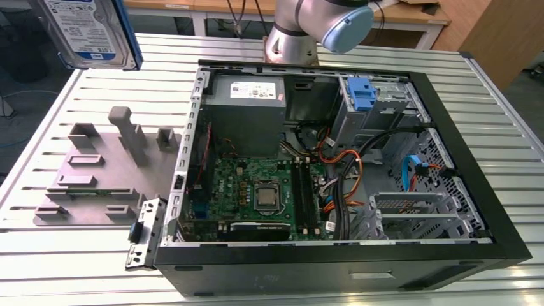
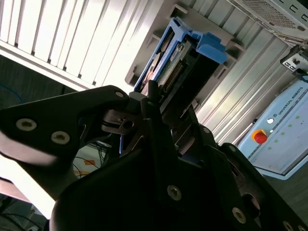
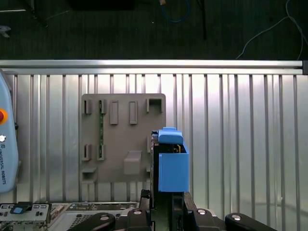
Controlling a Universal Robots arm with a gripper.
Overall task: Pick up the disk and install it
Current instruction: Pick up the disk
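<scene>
Exterior view: the disk (image 1: 89, 32) hangs high in the air over the worktop's (image 1: 510, 127) far corner on the exterior view's left, label face showing, with one blue rail along its edge. It is well apart from the open computer case (image 1: 340, 264), which takes up most of the worktop's middle and the exterior view's right. The arm (image 1: 327, 22) rises from behind the case's far wall.

In the first wrist view the hand (image 3: 164, 199) is clenched on the disk, one black finger on each flat side. The disk hangs on edge over the grey fixture plate (image 3: 120, 139), above the plate edge that borders the bare slats. Nothing touches the disk but the fingers. On that side the slats run clear to the worktop's edge rail.

Inside the case, the grey power supply (image 1: 246, 102) fills the far corner on the exterior view's left. A blue bracket (image 1: 361, 95) stands in the bay beside it, close against the far wall. Orange and black cables (image 1: 365, 159) cross the middle of the case, between the board and the metal cages along the side wall on the exterior view's right.
</scene>
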